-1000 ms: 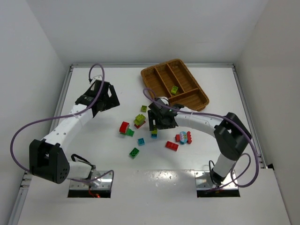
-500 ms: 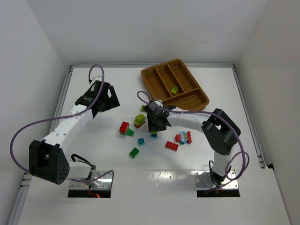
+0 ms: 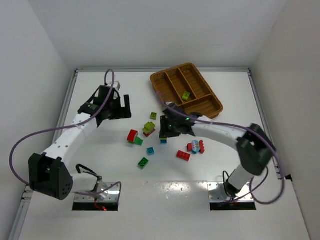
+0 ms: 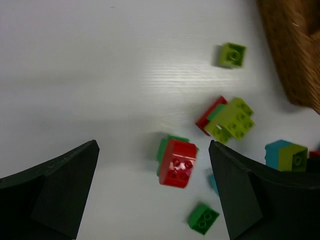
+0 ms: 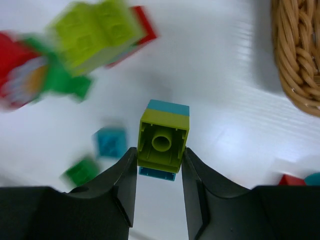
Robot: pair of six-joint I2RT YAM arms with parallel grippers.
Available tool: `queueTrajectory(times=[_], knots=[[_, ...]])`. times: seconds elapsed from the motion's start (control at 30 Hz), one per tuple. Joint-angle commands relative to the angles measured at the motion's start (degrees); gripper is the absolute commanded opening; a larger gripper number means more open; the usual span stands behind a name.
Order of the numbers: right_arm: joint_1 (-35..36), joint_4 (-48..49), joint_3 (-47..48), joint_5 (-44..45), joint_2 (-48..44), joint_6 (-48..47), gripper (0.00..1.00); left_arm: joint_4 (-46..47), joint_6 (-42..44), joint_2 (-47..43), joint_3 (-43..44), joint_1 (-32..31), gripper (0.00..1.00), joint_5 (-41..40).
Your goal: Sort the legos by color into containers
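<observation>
Where the right gripper point(image 5: 160, 156) closes, its two black fingers point(image 5: 122, 175) pinch a small clump: a yellow-green studded brick point(image 5: 163, 141), hollow underside toward the wrist camera, backed by a cyan brick point(image 5: 169, 107) that shows at its top and bottom edges. The grip looks firm. The clump clears the white table point(image 5: 225, 125). The ground behind it is blurred.

Just beside the clump lie a loose cyan brick point(image 5: 111, 142) and a small dark green brick point(image 5: 81, 171), both on the table. Farther up is a larger yellow-green-and-red clump point(image 5: 97, 32). At the right edge of that view is the rim of the brown woven wicker tray point(image 5: 300, 55), apart from the held clump.

From overhead, the right gripper point(image 3: 165, 133) sits mid-table, between the yellow-green-and-red clump point(image 3: 149, 128) and a red-and-cyan clump point(image 3: 196, 147). A single red brick point(image 3: 183, 155) lies near the latter. The tray point(image 3: 218, 105) is at the far right of the table, with one yellow-green brick point(image 3: 186, 95) in one of its long sections.

The left gripper point(image 4: 152, 146) has its fingers point(image 4: 60, 185) spread wide with nothing between them, held above the table. Under the gap is a red brick stuck on a dark green one point(image 4: 175, 162). Beyond it is a lone yellow-green brick point(image 4: 232, 54). Overhead, the left gripper point(image 3: 119, 107) is well apart from the right one.
</observation>
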Motion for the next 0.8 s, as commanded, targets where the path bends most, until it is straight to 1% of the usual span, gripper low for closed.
queueTrajectory(times=[0.0,0.03,0.07,0.1,0.13,0.17,0.2,0.23,0.27,0.3,0.33,0.47,0.53,0.63,0.7,0.77], knots=[[-5.2,12.15,-5.19,-20.85,-14.34,-5.52,0.21,3.2,10.65,-5.36,1.43,0.9,0.99,19.0],[-8.08,16.79,-8.0,-25.48,-19.58,-6.14,0.21,4.69,10.66,-6.42,0.3,1.5,0.99,29.57],[-9.42,19.7,-9.68,-28.92,-19.63,-5.37,0.21,6.27,11.18,-7.3,-0.58,1.51,0.99,35.42],[-10.65,22.6,-11.09,-35.3,-24.85,-4.58,0.21,9.77,11.19,-7.92,-1.55,2.12,0.99,41.31],[-11.88,24.37,-11.89,-37.89,-26.82,-4.57,0.21,11.63,10.41,-7.93,-3.3,2.73,0.99,51.9],[-14.07,25.09,-11.89,-40.61,-27.88,-4.05,0.21,14.26,9.35,-7.93,-4.45,2.74,0.99,57.23],[-14.96,25.09,-11.89,-45.95,-28.42,-4.04,0.21,17.51,7.95,-7.93,-5.68,3.26,0.99,62.33],[-15.66,24.57,-10.94,-48.0,-28.42,-4.04,0.21,26.07,3.24,-7.93,-8.47,3.27,0.97,71.51],[-15.67,24.57,-10.14,-49.94,-28.42,-4.65,0.21,31.46,-0.03,-6.62,-9.89,3.27,0.96,74.91],[-16.19,23.78,-10.14,-52.83,-28.42,-5.18,0.21,35.34,-2.67,-6.61,-10.69,3.27,0.96,76.42],[-16.2,23.25,-9.44,-53.99,-28.42,-5.18,0.21,36.6,-2.78,-5.74,-10.7,2.57,0.96,77.31],[-16.2,23.25,-9.43,-58.65,-28.42,-5.71,0.21,36.61,-1.64,-5.11,-9.56,2.04,0.96,81.44],[-16.2,24.38,-9.43,-59.8,-27.81,-5.18,0.21,36.61,-1.64,-4.59,-9.56,2.04,0.96,82.06],[-16.2,25.79,-9.43,-60.68,-26.58,-4.66,0.21,35.04,-1.03,-3.88,-8.16,0.9,0.96,83.47],[-15.67,26.58,-9.43,-60.68,-26.05,-4.05,0.21,32.31,1.25,-2.66,-7.36,0.2,0.96,86.27],[-15.67,28.16,-9.43,-61.21,-25.0,-3.43,0.21,30.56,2.57,-2.13,-6.66,-0.6,0.92,86.28]])
